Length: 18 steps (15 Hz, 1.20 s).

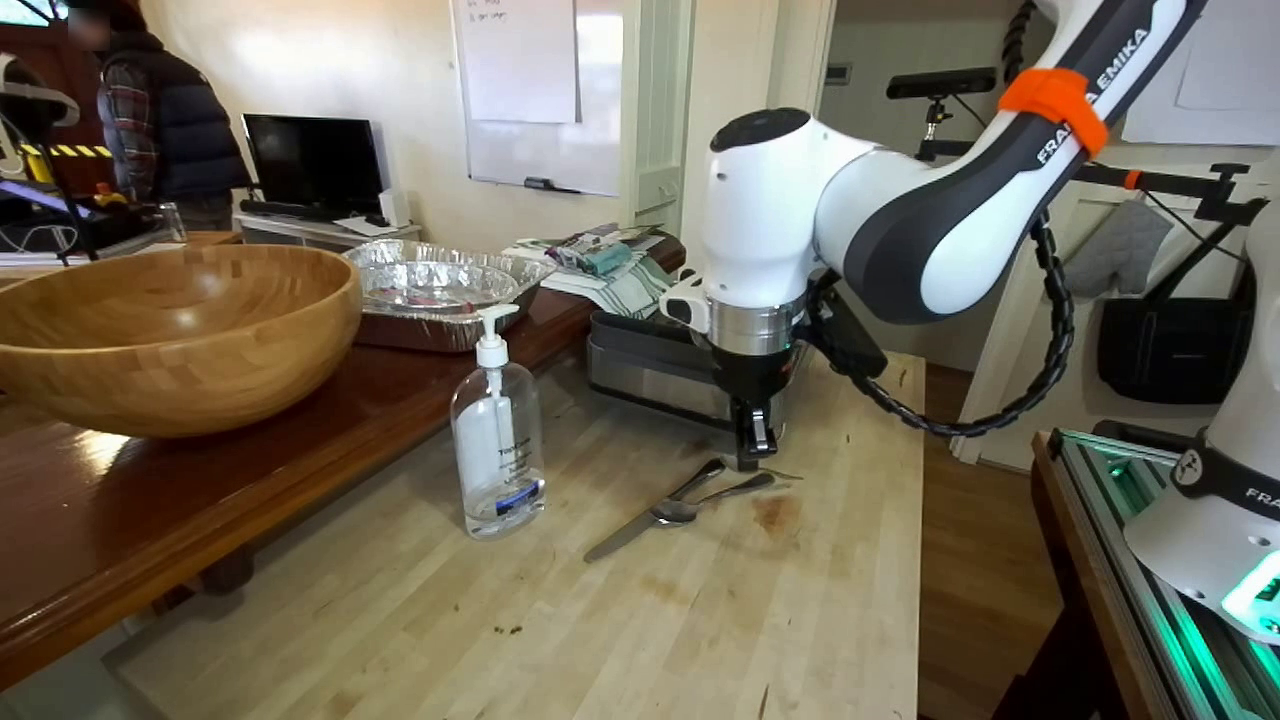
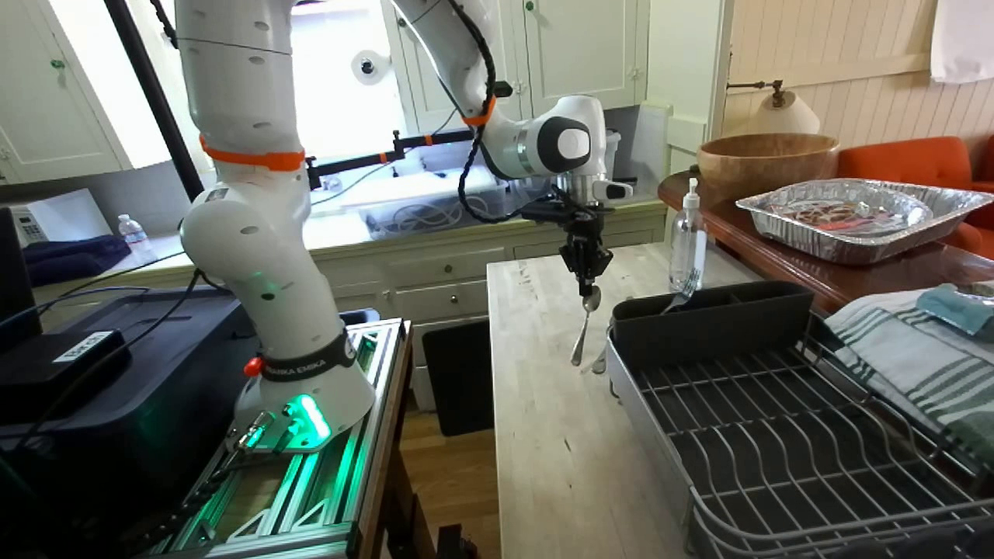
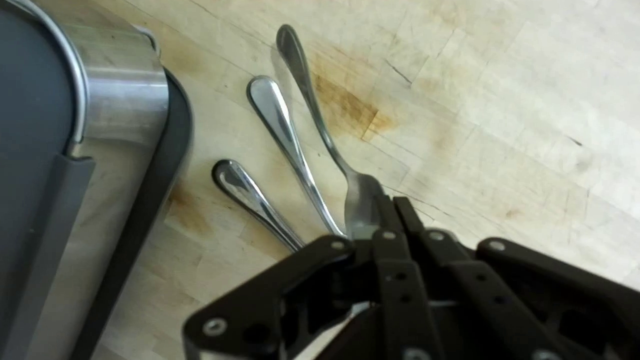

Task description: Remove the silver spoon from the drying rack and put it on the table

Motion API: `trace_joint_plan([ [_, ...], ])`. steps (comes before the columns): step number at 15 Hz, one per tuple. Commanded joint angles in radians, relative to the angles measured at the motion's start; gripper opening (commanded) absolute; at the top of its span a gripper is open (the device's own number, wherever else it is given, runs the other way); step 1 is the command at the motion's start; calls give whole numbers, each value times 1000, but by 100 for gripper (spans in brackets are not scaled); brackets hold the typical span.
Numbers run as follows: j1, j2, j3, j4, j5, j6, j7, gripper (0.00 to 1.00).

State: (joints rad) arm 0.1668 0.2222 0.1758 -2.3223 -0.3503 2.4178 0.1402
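The silver spoon hangs tilted at my gripper, bowl up at the fingertips and handle sloping down just over the table. In the wrist view the spoon runs up-left from my nearly closed fingertips; the fingers partly hide its bowl. In an exterior view only its thin handle shows beside the fingertips. The drying rack stands on the table beside the spoon. Its metal corner fills the left of the wrist view.
A knife and another spoon lie on the table below my gripper. A fork stands in the rack's caddy. A pump bottle stands nearby. A wooden bowl and foil trays sit on the darker counter.
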Motion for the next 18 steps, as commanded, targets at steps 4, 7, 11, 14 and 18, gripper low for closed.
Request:
trace_joint_plan([
  [4, 45, 107, -47, 53, -29, 73, 19, 1],
  [7, 58, 139, -67, 67, -46, 112, 24, 1],
  [11, 78, 175, -97, 88, -67, 132, 30, 1],
  [14, 93, 198, -114, 102, -83, 138, 34, 1],
  [18, 110, 226, -130, 125, -96, 136, 42, 1],
])
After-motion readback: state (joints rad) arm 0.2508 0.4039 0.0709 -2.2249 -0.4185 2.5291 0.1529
